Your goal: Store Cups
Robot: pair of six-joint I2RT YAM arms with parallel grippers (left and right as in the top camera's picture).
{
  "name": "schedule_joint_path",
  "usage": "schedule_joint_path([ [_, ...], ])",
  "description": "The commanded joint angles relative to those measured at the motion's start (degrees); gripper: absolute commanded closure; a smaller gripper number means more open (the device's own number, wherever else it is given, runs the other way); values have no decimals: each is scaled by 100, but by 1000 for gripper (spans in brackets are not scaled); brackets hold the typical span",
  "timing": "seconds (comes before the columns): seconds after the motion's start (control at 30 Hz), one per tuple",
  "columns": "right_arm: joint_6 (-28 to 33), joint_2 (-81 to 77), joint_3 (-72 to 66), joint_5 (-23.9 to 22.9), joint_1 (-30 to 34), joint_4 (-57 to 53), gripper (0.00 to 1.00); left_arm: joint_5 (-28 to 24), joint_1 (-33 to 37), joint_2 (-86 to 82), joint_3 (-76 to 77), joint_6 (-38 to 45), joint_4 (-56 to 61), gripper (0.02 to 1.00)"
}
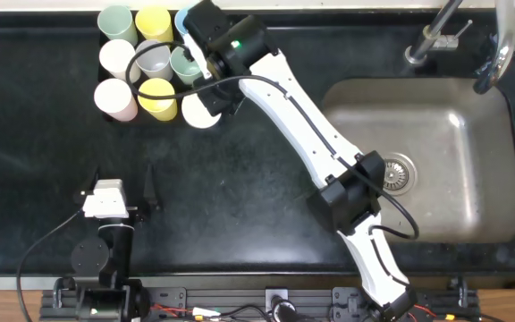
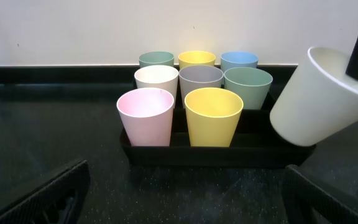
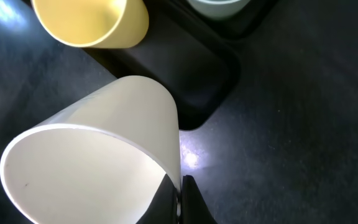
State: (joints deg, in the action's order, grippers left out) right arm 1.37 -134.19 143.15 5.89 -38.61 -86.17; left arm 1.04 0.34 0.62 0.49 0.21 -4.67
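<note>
A black tray [image 1: 141, 118] at the back left of the counter holds several cups in pink [image 1: 114, 98], yellow [image 1: 157, 97], white, grey, green and blue. My right gripper [image 1: 211, 93] hangs at the tray's near right corner, shut on the rim of a tilted white cup [image 1: 200, 111]. In the right wrist view the white cup [image 3: 98, 155] hangs above the tray's empty corner slot [image 3: 188, 71], pinched by the right gripper [image 3: 180, 200]. The left wrist view shows the tray [image 2: 216, 155] and the lifted white cup [image 2: 322, 99]. My left gripper [image 1: 122, 183] rests open near the front left, holding nothing.
A steel sink [image 1: 436, 161] with a faucet [image 1: 436, 36] takes up the right side. The dark counter [image 1: 240, 206] lies between the tray and the arm bases. A wall stands right behind the tray.
</note>
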Motion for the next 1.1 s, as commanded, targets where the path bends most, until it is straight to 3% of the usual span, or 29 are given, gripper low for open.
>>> schedule_joint_path([
  [0.03, 140, -146, 203, -282, -4, 103, 958, -55, -9, -46, -2, 87, -20, 18],
  [1.1, 568, -520, -142, -262, 74, 546, 956, -57, -9, -46, -2, 87, -20, 18],
])
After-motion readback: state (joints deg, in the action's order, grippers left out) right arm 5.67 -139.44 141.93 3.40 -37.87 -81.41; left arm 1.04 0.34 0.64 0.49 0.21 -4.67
